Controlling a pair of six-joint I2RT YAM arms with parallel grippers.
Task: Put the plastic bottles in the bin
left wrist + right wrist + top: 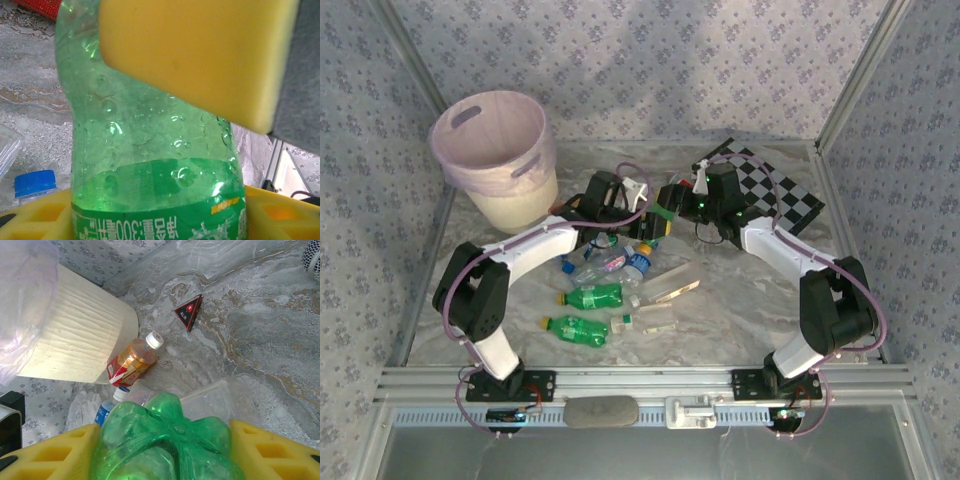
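Observation:
A green plastic bottle (664,211) hangs above the table's middle, held between both arms. My right gripper (165,452) is shut on its lower end, the lobed base (167,440) facing the camera between the yellow fingers. My left gripper (157,215) has its yellow fingers against both sides of the same bottle (150,150) at the label. The right gripper's yellow pad (195,55) presses the bottle from above in that view. Two more green bottles (595,297) (578,330) and clear blue-capped ones (605,265) lie on the table. A red-label bottle (131,362) lies by the bin (495,150).
The chessboard (770,190) lies at the back right, behind the right arm. A small red-and-black triangle (189,311) lies on the marble. Clear plastic boxes (665,285) lie right of the bottles. A red bar (42,7) is beyond the held bottle, and a blue cap (34,182) is below it.

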